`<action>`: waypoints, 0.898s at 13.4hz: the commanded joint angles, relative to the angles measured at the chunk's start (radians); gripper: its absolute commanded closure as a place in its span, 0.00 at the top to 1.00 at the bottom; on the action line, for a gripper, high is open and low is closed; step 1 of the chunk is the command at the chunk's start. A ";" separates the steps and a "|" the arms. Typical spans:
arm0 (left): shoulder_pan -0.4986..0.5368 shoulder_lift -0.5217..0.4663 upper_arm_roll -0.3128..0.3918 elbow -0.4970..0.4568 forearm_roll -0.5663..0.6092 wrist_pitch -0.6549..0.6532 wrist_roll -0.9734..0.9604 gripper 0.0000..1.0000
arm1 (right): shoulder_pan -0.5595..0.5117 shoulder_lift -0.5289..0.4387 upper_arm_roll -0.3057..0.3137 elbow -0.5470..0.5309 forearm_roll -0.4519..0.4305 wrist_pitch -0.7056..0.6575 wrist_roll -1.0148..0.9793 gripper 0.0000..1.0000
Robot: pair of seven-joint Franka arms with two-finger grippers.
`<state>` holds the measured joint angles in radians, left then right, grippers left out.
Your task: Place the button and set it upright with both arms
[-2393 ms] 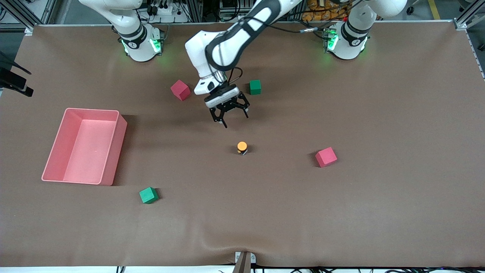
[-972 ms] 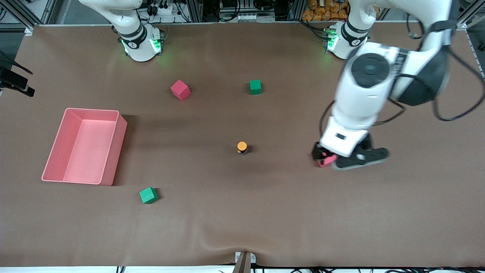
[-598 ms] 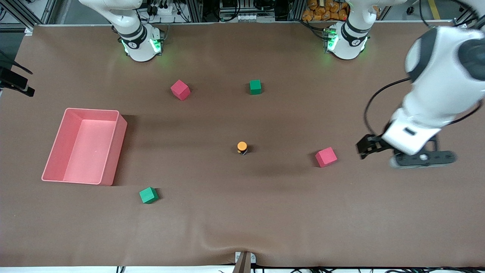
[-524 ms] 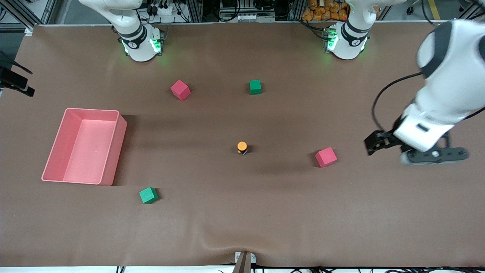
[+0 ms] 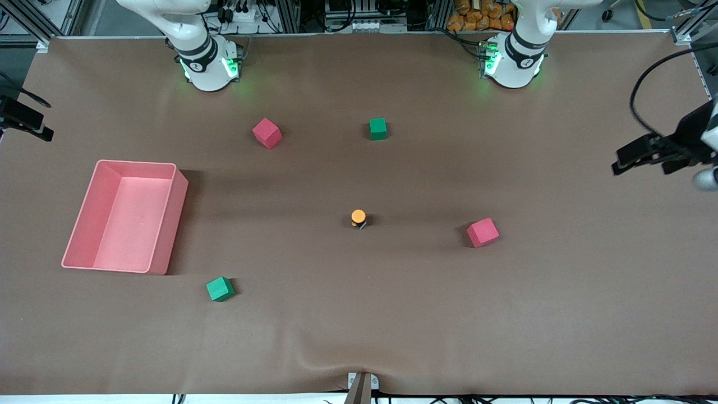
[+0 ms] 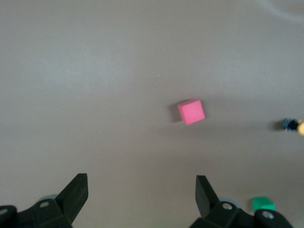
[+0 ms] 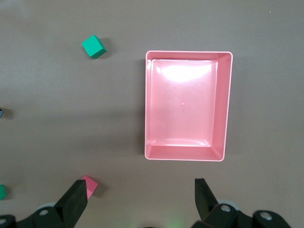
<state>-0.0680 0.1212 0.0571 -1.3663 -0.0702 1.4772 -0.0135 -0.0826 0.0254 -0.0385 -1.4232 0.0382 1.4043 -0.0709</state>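
Button (image 5: 358, 217) standing upright on the brown table (image 5: 359, 314), orange cap up, between the pink tray (image 5: 168, 241) and a red cube (image 5: 483, 232). Left gripper (image 5: 645, 156) up over the table's left-arm end, fingers wide apart, holding nothing. Right gripper (image 7: 140, 197) high over the pink tray, fingers wide apart too, waiting.

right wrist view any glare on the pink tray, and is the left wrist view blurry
Right wrist view: a bright patch of glare on the pink plastic tray's floor, near one short wall. Left wrist view: soft overall; the small orange-capped button at the frame edge is smeared, the pink foam cube blurred.
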 commanded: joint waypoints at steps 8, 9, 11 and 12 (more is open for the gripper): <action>-0.001 -0.156 0.078 -0.105 0.092 -0.120 0.182 1.00 | -0.012 -0.009 -0.004 0.007 -0.081 -0.011 0.011 1.00; 0.001 -0.158 0.073 -0.115 0.101 -0.120 0.181 1.00 | -0.019 -0.009 -0.003 0.007 -0.075 -0.008 0.011 1.00; 0.004 -0.156 0.070 -0.117 0.121 -0.115 0.184 1.00 | -0.028 -0.007 -0.003 0.004 -0.066 -0.010 0.011 1.00; 0.007 -0.153 0.069 -0.119 0.121 -0.109 0.172 1.00 | -0.029 -0.007 -0.003 0.006 -0.043 -0.002 0.013 1.00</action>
<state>-0.0706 -0.0175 0.1370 -1.4659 0.0271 1.3592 0.1550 -0.0923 0.0254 -0.0522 -1.4225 -0.0240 1.4003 -0.0695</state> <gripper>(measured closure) 0.000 0.000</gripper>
